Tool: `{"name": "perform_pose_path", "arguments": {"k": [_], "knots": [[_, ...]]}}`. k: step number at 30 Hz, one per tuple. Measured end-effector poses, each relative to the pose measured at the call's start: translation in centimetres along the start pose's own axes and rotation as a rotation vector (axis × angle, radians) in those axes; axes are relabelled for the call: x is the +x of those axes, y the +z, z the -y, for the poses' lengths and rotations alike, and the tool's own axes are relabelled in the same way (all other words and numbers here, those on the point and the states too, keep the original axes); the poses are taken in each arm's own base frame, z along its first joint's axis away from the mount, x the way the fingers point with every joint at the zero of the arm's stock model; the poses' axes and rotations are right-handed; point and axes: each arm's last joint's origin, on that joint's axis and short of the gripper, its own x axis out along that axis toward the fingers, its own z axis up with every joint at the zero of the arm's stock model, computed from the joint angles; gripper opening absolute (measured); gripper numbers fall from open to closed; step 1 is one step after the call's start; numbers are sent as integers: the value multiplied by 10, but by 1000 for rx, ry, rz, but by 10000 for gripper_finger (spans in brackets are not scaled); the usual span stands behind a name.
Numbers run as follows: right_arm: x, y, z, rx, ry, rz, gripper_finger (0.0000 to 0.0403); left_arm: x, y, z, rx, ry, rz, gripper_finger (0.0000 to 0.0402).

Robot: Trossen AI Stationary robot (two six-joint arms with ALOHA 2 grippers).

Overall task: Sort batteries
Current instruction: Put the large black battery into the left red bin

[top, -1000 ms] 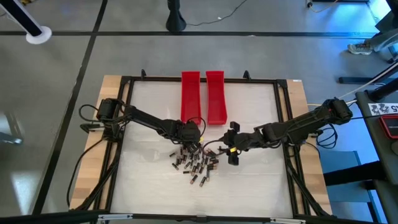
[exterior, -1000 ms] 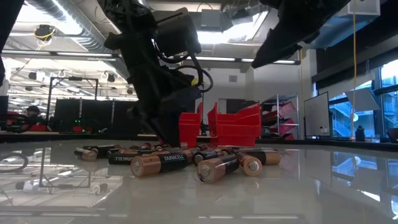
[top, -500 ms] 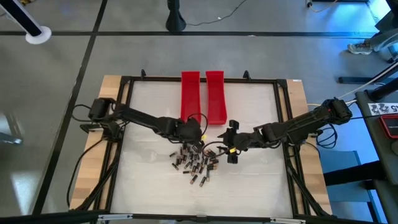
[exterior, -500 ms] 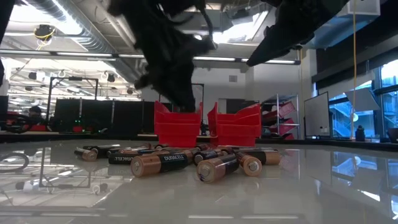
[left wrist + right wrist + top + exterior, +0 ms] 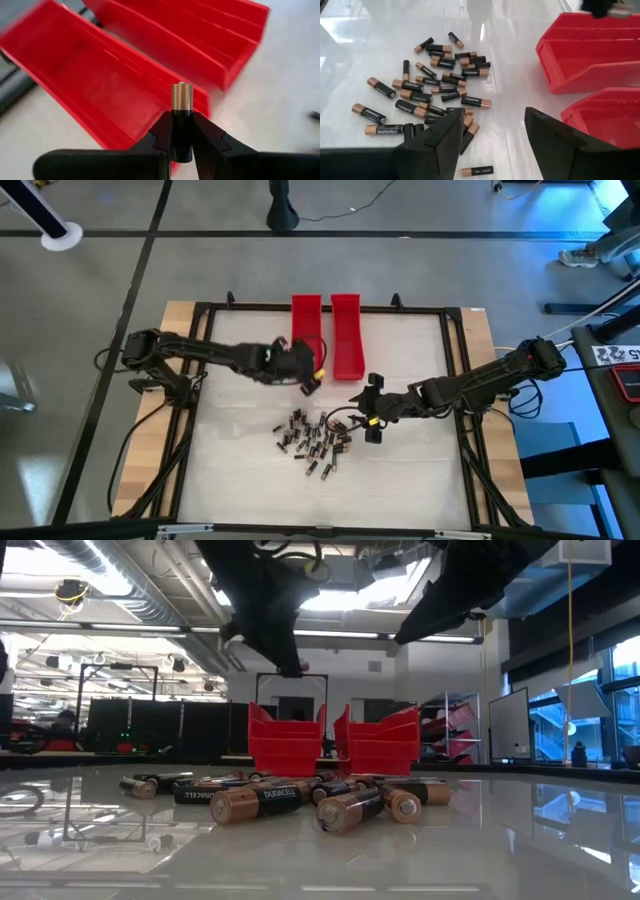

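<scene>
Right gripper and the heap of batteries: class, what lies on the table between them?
Nothing: in the right wrist view the open right gripper looks over bare white table straight onto the batteries; one stray battery lies nearest.

The batteries (image 5: 313, 442) are small dark cylinders with coppery ends, lying on their sides in a loose scatter at the middle of the surface, pointing every way, several touching. One more battery (image 5: 181, 120) stands apart from the pile: it is pinched upright, coppery end up, in the left gripper (image 5: 182, 145), raised above the near end of the left red tray (image 5: 100, 95).
</scene>
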Motion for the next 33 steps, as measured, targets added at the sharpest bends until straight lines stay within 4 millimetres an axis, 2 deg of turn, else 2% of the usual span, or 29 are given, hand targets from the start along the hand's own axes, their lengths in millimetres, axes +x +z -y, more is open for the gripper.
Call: {"name": "perform_pose_path", "arguments": {"k": [8,13,20,23,26,30,33], "knots": [[0,1,1,-5,-12,6,214,3,13,-29,132,-39,-27,35],[-4,-1,4,-39,-71,-6,214,12,20,-54,121,-41,-58,35],[-17,-6,12,-36,-167,5,214,20,35,-84,120,-232,-36,35],[-26,-14,19,-25,-259,39,214,16,41,-96,88,-285,-7,35],[-39,-18,26,4,-333,130,214,13,38,-101,59,-293,26,37],[-58,-23,34,8,-324,252,214,8,36,-104,13,-316,71,37],[-70,-24,38,24,-324,313,214,12,37,-114,-103,-301,84,37]]}}
